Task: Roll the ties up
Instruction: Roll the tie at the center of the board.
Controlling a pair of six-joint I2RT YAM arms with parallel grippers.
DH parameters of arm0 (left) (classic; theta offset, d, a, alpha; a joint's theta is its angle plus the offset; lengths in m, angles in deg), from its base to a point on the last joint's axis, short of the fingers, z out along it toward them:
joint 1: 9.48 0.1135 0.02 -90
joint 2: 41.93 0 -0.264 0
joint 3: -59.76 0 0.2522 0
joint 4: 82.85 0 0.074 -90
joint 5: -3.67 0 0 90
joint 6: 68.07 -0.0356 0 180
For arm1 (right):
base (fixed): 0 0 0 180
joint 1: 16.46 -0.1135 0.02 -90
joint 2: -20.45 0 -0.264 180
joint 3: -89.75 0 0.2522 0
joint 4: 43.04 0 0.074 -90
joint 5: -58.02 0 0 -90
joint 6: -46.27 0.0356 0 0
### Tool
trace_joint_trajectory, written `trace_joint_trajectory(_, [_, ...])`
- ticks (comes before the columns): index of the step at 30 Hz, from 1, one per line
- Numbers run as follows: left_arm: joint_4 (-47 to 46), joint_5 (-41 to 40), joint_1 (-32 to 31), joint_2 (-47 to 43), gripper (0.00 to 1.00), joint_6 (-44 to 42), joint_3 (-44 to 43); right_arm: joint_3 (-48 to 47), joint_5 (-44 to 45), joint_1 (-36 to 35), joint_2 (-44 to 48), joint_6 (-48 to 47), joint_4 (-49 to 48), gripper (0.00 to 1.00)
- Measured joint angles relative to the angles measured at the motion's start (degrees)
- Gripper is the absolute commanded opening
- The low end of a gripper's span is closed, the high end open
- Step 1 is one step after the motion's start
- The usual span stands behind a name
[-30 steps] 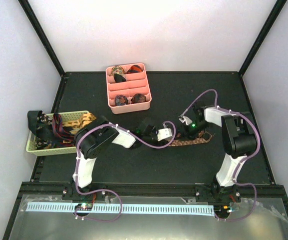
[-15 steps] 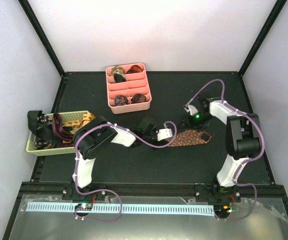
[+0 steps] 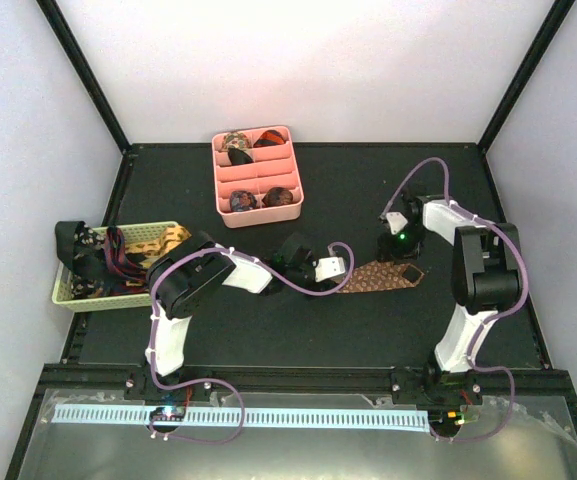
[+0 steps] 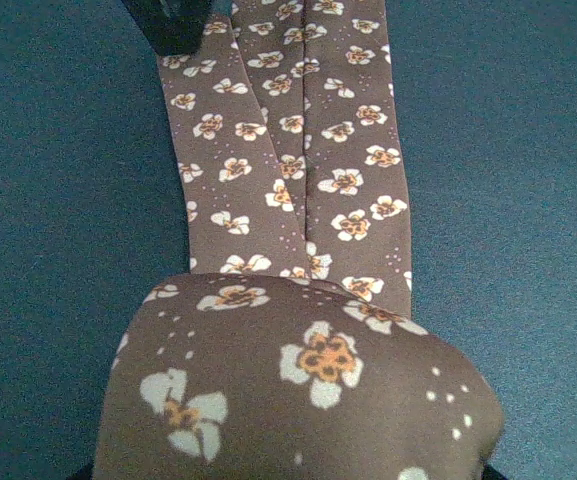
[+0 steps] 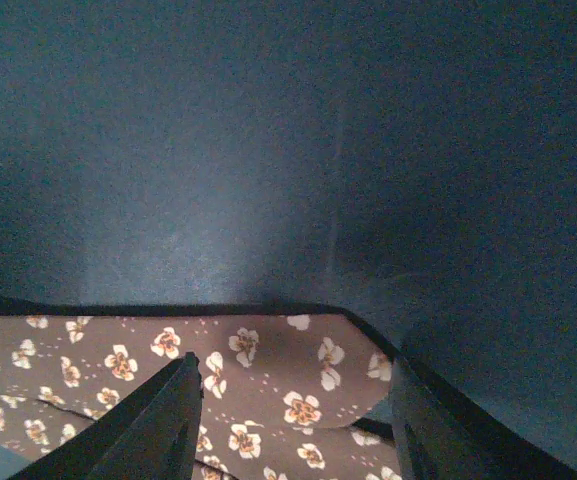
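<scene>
A brown fabric necktie (image 3: 383,277) printed with small white-and-orange flowers lies flat on the dark desk (image 3: 268,330), running left to right, its pointed end at the right. Its left end is wound into a fat roll (image 4: 303,390). Several small round rolled ties (image 3: 243,200) sit in the pink divided tray (image 3: 218,180). Loose dark and orange patterned ties (image 3: 103,262) are heaped in the pale woven basket (image 3: 153,238).

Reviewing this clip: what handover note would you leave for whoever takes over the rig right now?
Left gripper: shut on the rolled-up end of the brown floral tie; the rest lies flat on the mat.
Right gripper: open above the tie's free end, holding nothing.
Done: rolled ties sit in the pink tray.
Left: finish this roll, tray it, then roll the loose ties in the basket.
</scene>
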Motion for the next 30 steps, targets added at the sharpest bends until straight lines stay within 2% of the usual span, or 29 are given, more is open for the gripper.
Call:
trace_joint_trajectory(3, [0.00,0.02,0.02,0.02,0.30,0.00,-0.02,1.53,2.43,-1.88,0.09,-1.07,-1.05,0.51])
trace_joint_trajectory(7, [0.02,0.00,0.00,0.07,0.30,0.00,-0.07,2.86,5.53,-4.00,0.98,-2.25,-2.69,0.42])
trace_joint_trajectory(12, [0.11,0.00,0.00,0.13,0.30,0.02,-0.22,4.35,8.98,-5.38,1.84,-3.61,-4.74,0.09])
trace_joint_trajectory(14, [0.22,0.00,0.00,0.15,0.30,0.02,-0.28,4.46,9.03,-5.55,1.99,-4.31,-4.68,0.02])
trace_joint_trajectory(18, [0.22,0.00,0.00,0.15,0.29,0.04,-0.31,4.42,8.35,-5.97,3.72,-4.48,-2.14,0.02])
trace_joint_trajectory(25, [-0.07,0.07,0.02,0.37,0.28,0.11,-0.33,5.07,3.76,-5.79,13.00,-4.46,4.13,0.02])
trace_joint_trajectory(30, [-0.22,0.09,0.02,0.37,0.28,0.52,-0.31,6.97,3.19,-5.03,8.20,-3.91,5.33,0.02])
